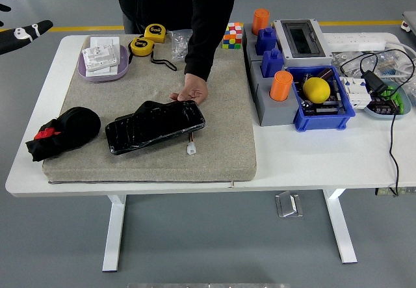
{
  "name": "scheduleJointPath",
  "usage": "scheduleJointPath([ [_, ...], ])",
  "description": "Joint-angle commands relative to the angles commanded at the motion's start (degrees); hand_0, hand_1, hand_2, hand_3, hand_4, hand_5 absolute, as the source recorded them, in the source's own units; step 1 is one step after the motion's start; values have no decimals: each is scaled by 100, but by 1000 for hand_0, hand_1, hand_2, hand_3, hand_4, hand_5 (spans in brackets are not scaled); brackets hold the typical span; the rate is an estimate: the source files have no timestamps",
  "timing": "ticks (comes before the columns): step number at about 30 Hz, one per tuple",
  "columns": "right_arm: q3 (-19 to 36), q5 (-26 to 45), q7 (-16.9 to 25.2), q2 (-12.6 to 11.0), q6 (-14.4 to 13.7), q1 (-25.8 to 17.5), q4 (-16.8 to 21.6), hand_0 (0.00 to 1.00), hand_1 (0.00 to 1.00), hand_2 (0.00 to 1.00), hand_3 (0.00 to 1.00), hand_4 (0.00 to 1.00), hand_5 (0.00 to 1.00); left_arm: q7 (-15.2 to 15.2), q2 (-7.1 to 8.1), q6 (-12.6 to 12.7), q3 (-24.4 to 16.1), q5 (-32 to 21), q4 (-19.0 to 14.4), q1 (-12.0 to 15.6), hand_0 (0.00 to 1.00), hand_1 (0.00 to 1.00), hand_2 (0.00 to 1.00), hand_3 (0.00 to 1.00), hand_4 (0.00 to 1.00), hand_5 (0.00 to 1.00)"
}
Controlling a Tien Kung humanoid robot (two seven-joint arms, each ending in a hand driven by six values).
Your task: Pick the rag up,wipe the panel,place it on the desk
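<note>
1. The rag [62,132], a black bundle with a red patch, is seen bunched at the left edge of the grey mat [221,151], partly hanging over onto the white tabletop [312,158]. It is held by nothing.
2. The panel [155,126], a glossy black slab with a short wire and white plug at its lower right, is laid just right of the rag on the same mat. Its far right corner is touched and steadied by a person's hand [192,93] reaching from the far side.
3. The left robot hand [23,31] is seen at the upper left corner, off the tabletop's edge and well apart from the rag. Several dark fingers with white marks show, stretched out and apart, so the hand looks open. The right robot hand is not in view.
4. This layout would suit a rag waiting to be picked up as well as one set down after wiping; the stage cannot be settled.
5. If the rag is to be grasped, its raised middle should be taken from above, so that no loose fold drags.
6. Any wiping stroke should be kept clear of the person's hand and the dangling plug, and the two tape measures [147,39] behind should be avoided.
</note>
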Motion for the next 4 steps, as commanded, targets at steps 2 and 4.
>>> scheduleJointPath([
  [2,-22,6,-3,9,7,-9,-2,754,559,698,590,991,531,5,42,-10,-28,-14,-5,-9,503,738,823,810,998,801],
  [4,-63,30,-2,17,10,-7,0,754,559,698,590,991,531,-2,56,-1,-79,-14,-13,-2,503,738,823,810,998,801],
])
